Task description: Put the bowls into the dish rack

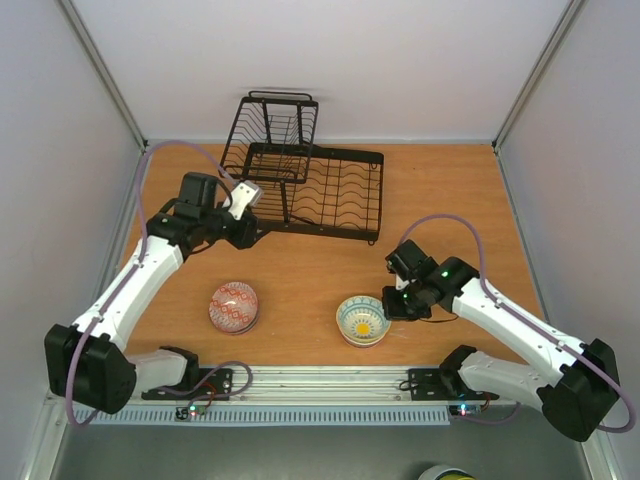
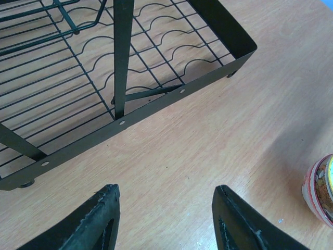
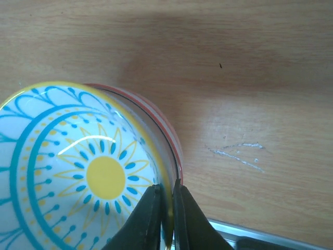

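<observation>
The black wire dish rack [image 1: 310, 190] stands at the back centre of the table, and no bowl shows in it. A pink-red patterned bowl [image 1: 233, 306] sits at the front left. The cream bowl with a teal pattern and yellow centre [image 1: 363, 320] [image 3: 93, 172] rests inside a red-rimmed bowl [image 3: 165, 127]. My right gripper [image 1: 392, 305] [image 3: 166, 185] is shut on its right rim, one finger inside and one outside. My left gripper [image 1: 255, 232] [image 2: 166, 188] hovers open over bare wood just in front of the rack [image 2: 156, 104], holding nothing.
In the left wrist view, a bowl with a red-and-white outside [image 2: 318, 190] shows at the right edge. A metal rail [image 1: 330, 380] runs along the near table edge. Grey walls close in the left, right and back sides.
</observation>
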Available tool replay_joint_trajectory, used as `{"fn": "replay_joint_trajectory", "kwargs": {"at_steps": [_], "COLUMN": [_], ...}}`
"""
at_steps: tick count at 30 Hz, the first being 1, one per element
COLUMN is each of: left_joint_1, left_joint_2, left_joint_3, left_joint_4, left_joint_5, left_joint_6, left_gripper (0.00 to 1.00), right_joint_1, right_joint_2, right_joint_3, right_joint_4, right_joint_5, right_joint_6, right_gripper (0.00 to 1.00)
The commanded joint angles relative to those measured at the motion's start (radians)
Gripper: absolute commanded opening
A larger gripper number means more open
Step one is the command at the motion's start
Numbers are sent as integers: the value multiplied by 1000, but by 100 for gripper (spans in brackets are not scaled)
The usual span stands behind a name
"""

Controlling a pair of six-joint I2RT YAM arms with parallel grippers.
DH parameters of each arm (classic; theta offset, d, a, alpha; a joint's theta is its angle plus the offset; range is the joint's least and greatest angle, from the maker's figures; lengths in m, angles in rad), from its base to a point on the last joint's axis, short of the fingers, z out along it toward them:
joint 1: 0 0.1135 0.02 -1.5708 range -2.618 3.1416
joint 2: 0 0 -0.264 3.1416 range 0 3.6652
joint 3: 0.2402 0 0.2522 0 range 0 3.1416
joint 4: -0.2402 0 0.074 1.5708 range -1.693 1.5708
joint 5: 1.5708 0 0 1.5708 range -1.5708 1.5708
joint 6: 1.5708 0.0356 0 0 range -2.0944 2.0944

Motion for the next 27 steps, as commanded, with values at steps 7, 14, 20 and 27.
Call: {"fn": "replay_joint_trajectory", "kwargs": {"at_steps": [7, 14, 20, 27], "left_joint_1": [-80, -163, -270, -381], "left_joint_2": [25, 133, 231, 324], "left_joint_3": [22, 107, 141, 203], "left_joint_4": [-7, -97, -111, -179], "left_joint_5": [17, 177, 349, 402], "left_joint_6": [-19, -32, -47, -5], "left_gripper": [53, 56, 61, 65], "right_joint_1": [41, 40, 42, 41], "right_joint_2": [-69, -73, -52, 12], "right_joint_3": [201, 263, 308, 348], "right_joint_4": [-144, -132, -96, -57], "right_joint_5": [59, 42, 42, 31], "right_joint_6": [-46, -71, -89, -121], "right_gripper": [1, 1, 1, 1]}}
